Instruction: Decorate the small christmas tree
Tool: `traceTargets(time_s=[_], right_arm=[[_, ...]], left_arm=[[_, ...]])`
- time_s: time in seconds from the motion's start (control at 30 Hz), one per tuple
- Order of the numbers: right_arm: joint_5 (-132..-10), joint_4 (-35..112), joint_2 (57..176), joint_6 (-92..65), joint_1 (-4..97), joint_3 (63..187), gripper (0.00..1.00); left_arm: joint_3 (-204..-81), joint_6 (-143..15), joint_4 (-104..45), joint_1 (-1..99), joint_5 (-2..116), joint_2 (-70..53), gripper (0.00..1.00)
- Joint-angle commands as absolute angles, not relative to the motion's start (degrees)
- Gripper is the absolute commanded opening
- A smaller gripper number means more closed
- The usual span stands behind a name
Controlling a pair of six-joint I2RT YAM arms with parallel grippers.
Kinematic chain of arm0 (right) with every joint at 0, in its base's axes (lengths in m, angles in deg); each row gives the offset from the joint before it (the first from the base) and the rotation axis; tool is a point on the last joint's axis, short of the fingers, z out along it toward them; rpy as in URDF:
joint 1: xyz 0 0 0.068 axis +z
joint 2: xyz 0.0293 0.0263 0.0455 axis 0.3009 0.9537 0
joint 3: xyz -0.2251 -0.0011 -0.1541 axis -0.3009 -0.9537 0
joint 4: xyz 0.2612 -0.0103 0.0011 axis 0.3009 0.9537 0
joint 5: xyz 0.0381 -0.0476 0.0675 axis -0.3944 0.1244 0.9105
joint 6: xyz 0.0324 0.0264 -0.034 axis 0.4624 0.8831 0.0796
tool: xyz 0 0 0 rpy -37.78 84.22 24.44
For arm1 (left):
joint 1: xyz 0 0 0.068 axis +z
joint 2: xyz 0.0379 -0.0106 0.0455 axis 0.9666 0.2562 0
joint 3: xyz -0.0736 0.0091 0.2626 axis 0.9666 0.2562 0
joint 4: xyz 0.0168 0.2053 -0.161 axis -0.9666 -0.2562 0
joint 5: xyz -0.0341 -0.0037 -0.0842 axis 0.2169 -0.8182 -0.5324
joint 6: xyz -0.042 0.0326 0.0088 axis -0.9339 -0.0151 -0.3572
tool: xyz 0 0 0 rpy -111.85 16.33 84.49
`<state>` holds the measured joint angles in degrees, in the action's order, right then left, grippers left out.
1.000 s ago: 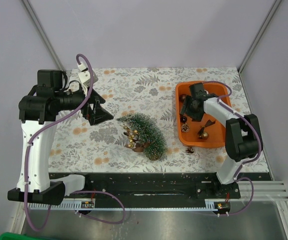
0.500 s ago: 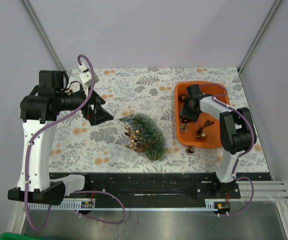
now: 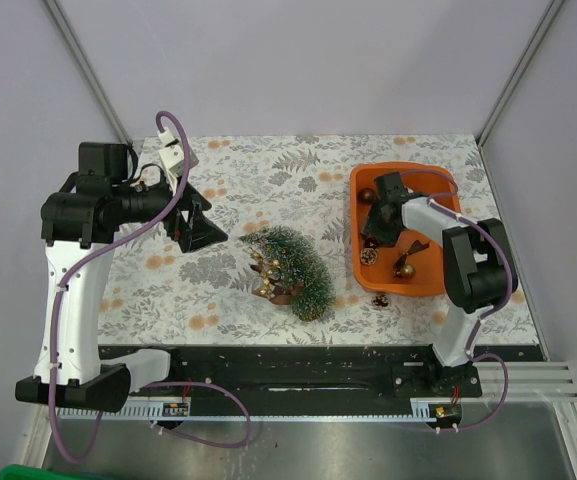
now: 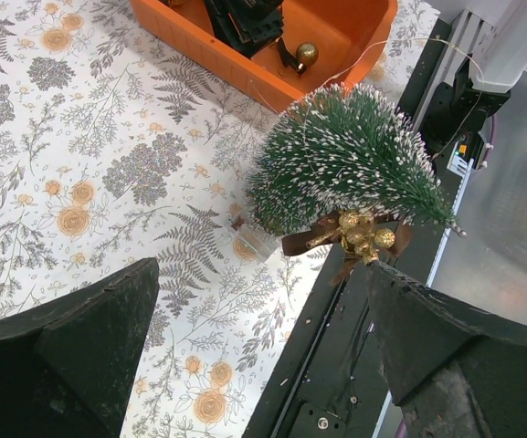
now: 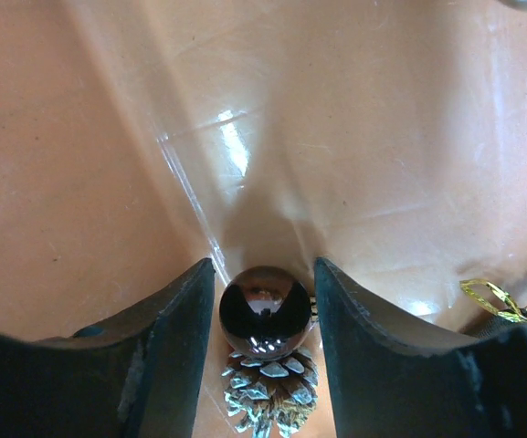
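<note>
The small christmas tree [image 3: 290,262] lies on its side mid-table, frosted needles showing in the left wrist view [image 4: 345,169]. A gold berry cluster with brown ribbon [image 4: 359,233] sits on its near side. My left gripper [image 3: 200,228] hovers left of the tree, open and empty [image 4: 261,301]. My right gripper [image 3: 373,236] reaches down into the orange tray [image 3: 423,180]. Its fingers [image 5: 263,274] are closing around a glossy dark brown ball [image 5: 265,315]. A frosted pine cone [image 5: 268,388] lies right below the ball.
In the tray are another brown ball [image 3: 366,195], a pine cone [image 3: 370,256] and a gold ball with dark ribbon [image 3: 406,268]. A small dark ornament [image 3: 380,299] lies on the flowered cloth just outside the tray's near rim. A black rail [image 3: 298,365] runs along the near edge.
The right gripper moved slightly down in the tray and its jaws narrowed onto the dark ball. The tray slid a little. The left arm and the tree stayed put.
</note>
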<state>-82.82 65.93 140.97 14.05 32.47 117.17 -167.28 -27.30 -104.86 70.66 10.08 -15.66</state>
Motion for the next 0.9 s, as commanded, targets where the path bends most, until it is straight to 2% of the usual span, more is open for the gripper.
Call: traceTargets(time_s=[0.0,0.23,0.6,0.87], right_arm=[[-84.0,66.2,137.9,14.6,32.6,114.6,0.58],[-84.1,65.1,136.0,15.1,32.6,111.8,0.56],[-86.5,66.8,133.8,14.3,32.6,114.4,0.34],[-84.8,71.1,120.5,13.5,32.6,122.0,0.26]], left_arm=[[-167.0,-26.6,-102.9,71.0,10.3,-17.3,0.99],[-167.2,-26.6,-102.9,71.0,9.9,-17.1,0.99],[-166.9,-26.6,-102.8,71.0,9.9,-17.2,0.99],[-162.3,-26.1,-101.2,70.9,12.3,-18.3,0.99]])
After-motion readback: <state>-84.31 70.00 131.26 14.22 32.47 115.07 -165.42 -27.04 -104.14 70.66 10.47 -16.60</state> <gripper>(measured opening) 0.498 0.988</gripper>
